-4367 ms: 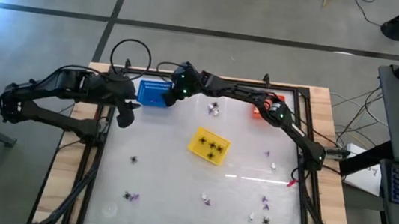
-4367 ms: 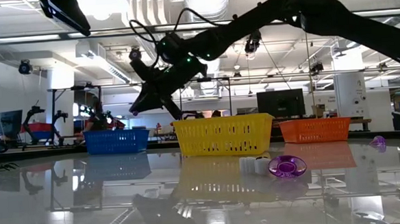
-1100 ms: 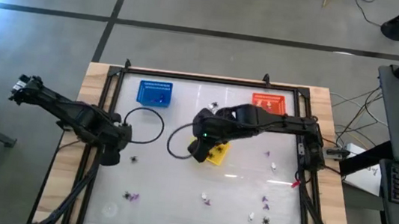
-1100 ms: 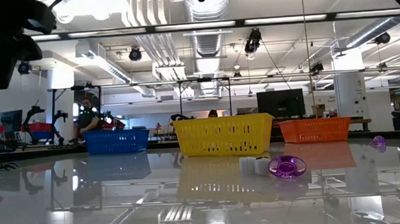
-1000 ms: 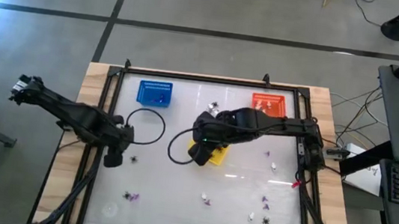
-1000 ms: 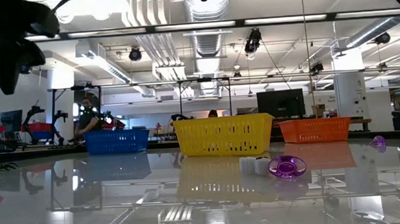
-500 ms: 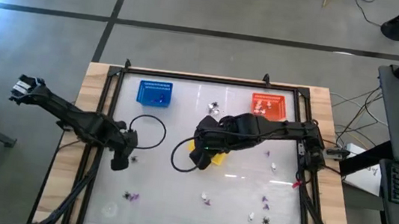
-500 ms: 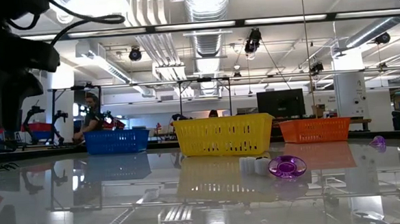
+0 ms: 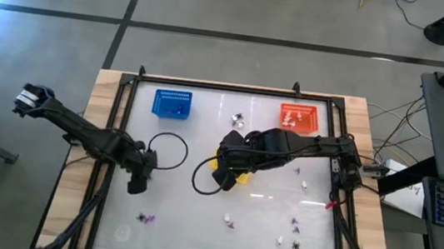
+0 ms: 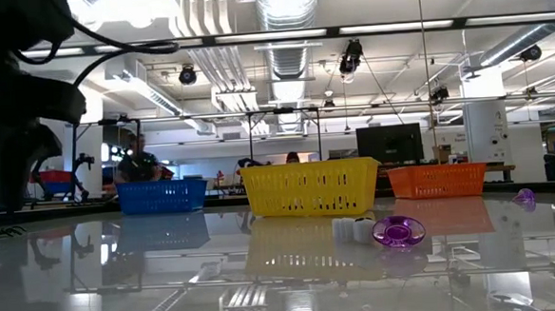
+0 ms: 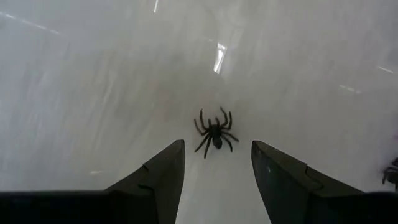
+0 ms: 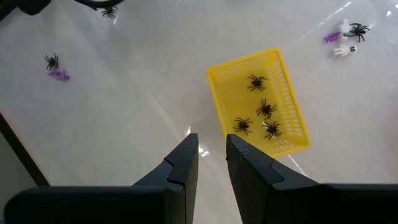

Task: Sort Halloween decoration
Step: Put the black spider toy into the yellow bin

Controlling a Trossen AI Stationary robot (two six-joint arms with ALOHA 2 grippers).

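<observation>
Over the last second we have brought the left pincer down and inward across the table, from the table's left rail toward a lone black spider lying well to the left of the yellow basket. Its jaws are partly open and carry nothing; in the left wrist view the spider sits on the glossy surface just ahead of the gap between them, untouched. We judge that the approach is nearly done and the next step is to lower over the spider and close.

The right pincer has slid from beside the blue basket to the yellow basket's lower left side and hangs above the table there. Its jaws stand a narrow gap apart and hold nothing that we can see.

The yellow basket holds four black spiders. The blue basket stands up and to the left of the yellow one, the orange basket up and to its right; there are small pieces inside both, but we cannot make out which.

More decorations are loose on the table: a small cluster just above the yellow basket, a spider with a purple bit below and to its left, and scattered pieces below and to its right. Much sorting remains.
</observation>
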